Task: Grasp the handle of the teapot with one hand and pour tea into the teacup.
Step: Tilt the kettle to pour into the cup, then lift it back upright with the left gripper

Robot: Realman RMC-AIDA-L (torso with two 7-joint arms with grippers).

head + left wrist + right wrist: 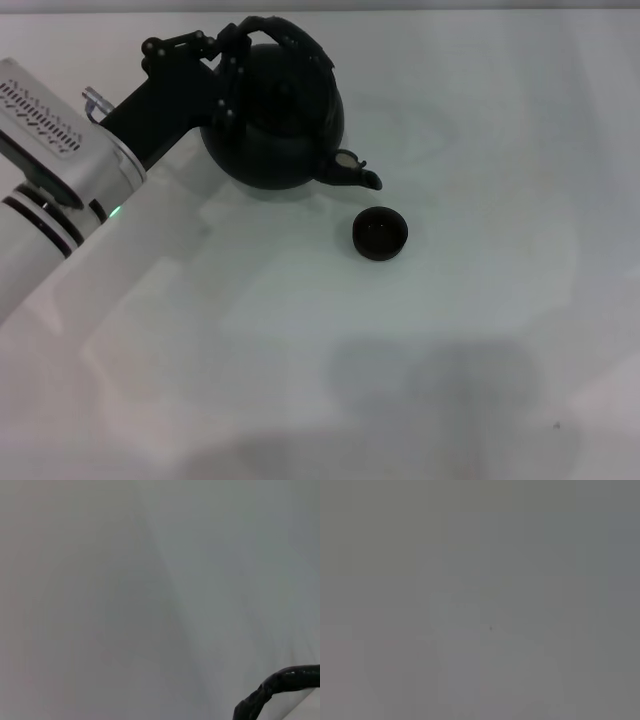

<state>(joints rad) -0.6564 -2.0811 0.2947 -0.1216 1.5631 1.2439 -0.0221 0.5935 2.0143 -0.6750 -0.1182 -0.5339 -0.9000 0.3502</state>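
**Teapot held at its handle beside the cup**

In the head view, the white and silver left arm (pixel 55 170) was seen entering from the left edge of the frame and reaching toward the upper centre. Its black left gripper (pixel 235 50) was found at the upper left of centre, its fingers closed around the dark, rough-textured arched handle (pixel 295 40) over the top of the large, round-bellied matte black teapot (pixel 275 115). The teapot was placed in the upper middle of the frame, its belly tilted slightly, with the small lid knob (pixel 347 160) and short pointed spout (pixel 368 178) directed toward the lower right. Just beyond the spout tip, slightly right of centre, the small, round, low, dark teacup (pixel 380 233) was set upright on the pale white tabletop (pixel 480 330), near the spout but apart from it.

In the left wrist view, only a short curved stretch of the handle (pixel 280 685) was shown at the lower right corner against the pale surface.

The right gripper was not shown in any view; the right wrist view offered only plain grey surface.
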